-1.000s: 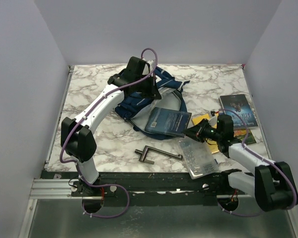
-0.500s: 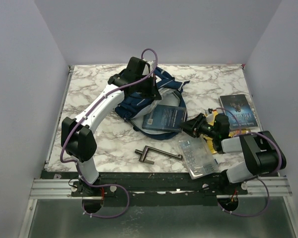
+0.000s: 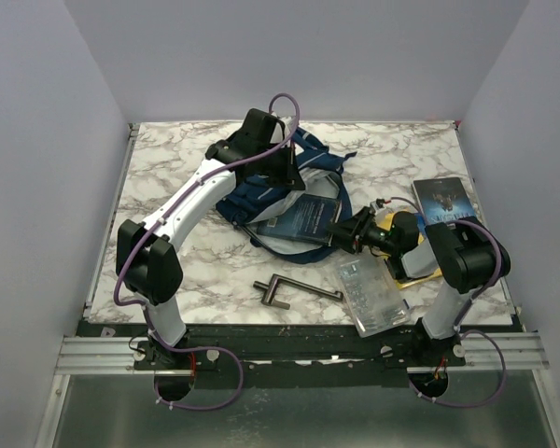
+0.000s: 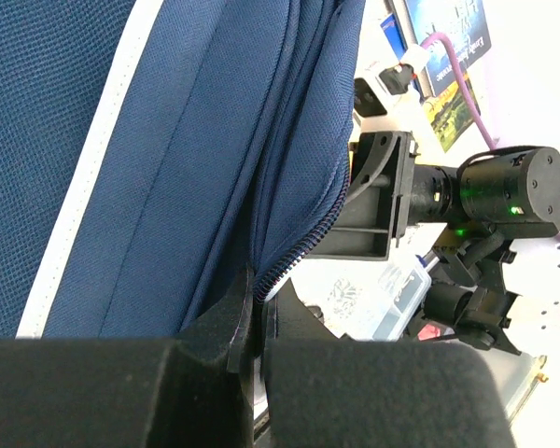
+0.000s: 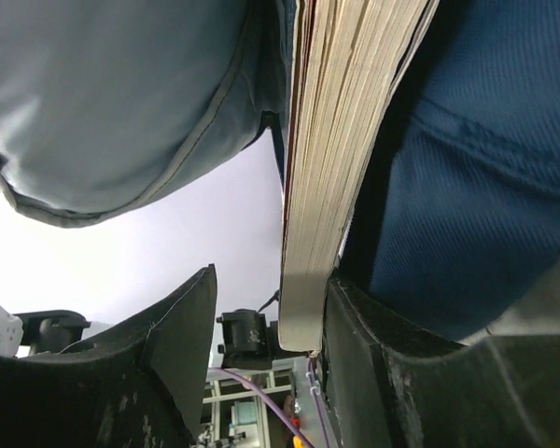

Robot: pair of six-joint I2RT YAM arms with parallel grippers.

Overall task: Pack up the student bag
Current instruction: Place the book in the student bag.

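Two arms meet at the student bag [image 3: 247,194], which lies at the far middle of the marble table [image 3: 168,159] in the top view. The left gripper [image 3: 282,166] sits on the bag's upper side. The right gripper [image 3: 343,231] is at the right edge of a blue book [image 3: 303,222] whose far end lies in the bag's mouth. A metal key [image 3: 294,291] and a clear packet [image 3: 371,297] lie nearer the arm bases, and a second book [image 3: 446,201] lies well off to the right.

From the left wrist, the left gripper [image 4: 259,313] is pressed together, pinching the zip edge [image 4: 299,252] of the student bag [image 4: 168,140]. The right gripper [image 4: 383,201] shows just beyond the opening.

From the right wrist, the right gripper [image 5: 273,280] stands spread. The blue book [image 5: 345,140] runs page-edge on between its fingers [image 5: 373,345], touching that one, with a clear gap to the other. Pale grey lining [image 5: 103,93] hangs on one side of the book and navy fabric of the student bag [image 5: 485,205] on the other.
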